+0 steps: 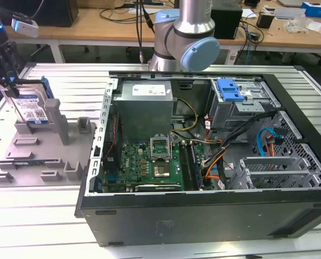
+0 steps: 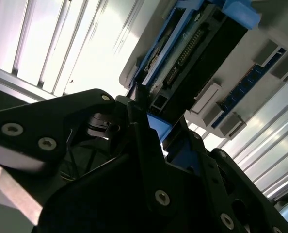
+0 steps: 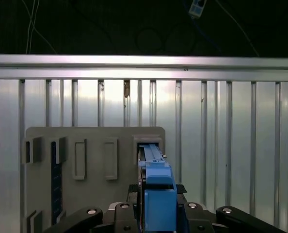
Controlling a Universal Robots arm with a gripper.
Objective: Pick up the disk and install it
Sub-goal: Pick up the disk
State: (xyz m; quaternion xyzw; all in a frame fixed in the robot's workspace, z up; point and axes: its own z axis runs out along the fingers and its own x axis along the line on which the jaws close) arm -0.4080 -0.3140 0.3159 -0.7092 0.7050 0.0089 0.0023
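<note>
Here the gripper hangs over the exterior view's far left, above a grey fixture plate that lies on the slatted aluminium table. The disk stands upright on edge in that plate, its white-and-blue label facing the camera and its bright blue carrier running up the side and over the top. Its lower edge sits at the plate's slot; whether it rests in the slot or is raised just clear of it I cannot tell.

In the first wrist view the gripper looks straight down the disk. The black jaws stand tight on either side of the blue carrier's upper edge, narrowed to its thickness and clamped on it. The disk's far end reaches into a rectangular socket of the fixture plate. A narrow dark blue strip lies in another slot of the plate, well apart from the disk. In the second wrist view the gripper pinches a blue tab, and the disk shows its connector edge beyond.

An open computer case lies on the table to the exterior view's right of the plate. In its far corner a grey drive cage carries a blue latch piece, well apart from the disk. The arm's base rises behind the case.
</note>
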